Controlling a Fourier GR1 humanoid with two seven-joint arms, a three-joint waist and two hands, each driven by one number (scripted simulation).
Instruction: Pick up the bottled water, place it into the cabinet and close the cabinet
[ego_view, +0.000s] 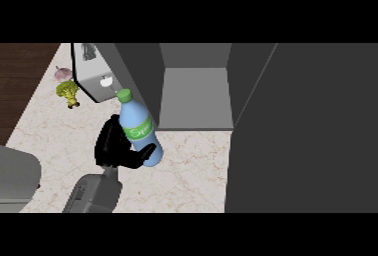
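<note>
Grey forearm rises from the lower left of the frame to the left hand (118, 147), whose fingers and thumb curl round the bottled water (138, 127) at centre left, green cap tilted up toward the open cabinet (193, 100). The carrying step looks to be under way. Next, the bottle likely needs moving right and up onto the grey shelf, clear of the open door (100, 75). The right hand is out of view. Broccoli (68, 93) lies on the desk (184, 170) at upper left.

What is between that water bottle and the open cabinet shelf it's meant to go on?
Nothing visible. The bottled water, held in the hand, is just left of the cabinet opening. The cabinet door is swung open to the right, out of the way.
</note>
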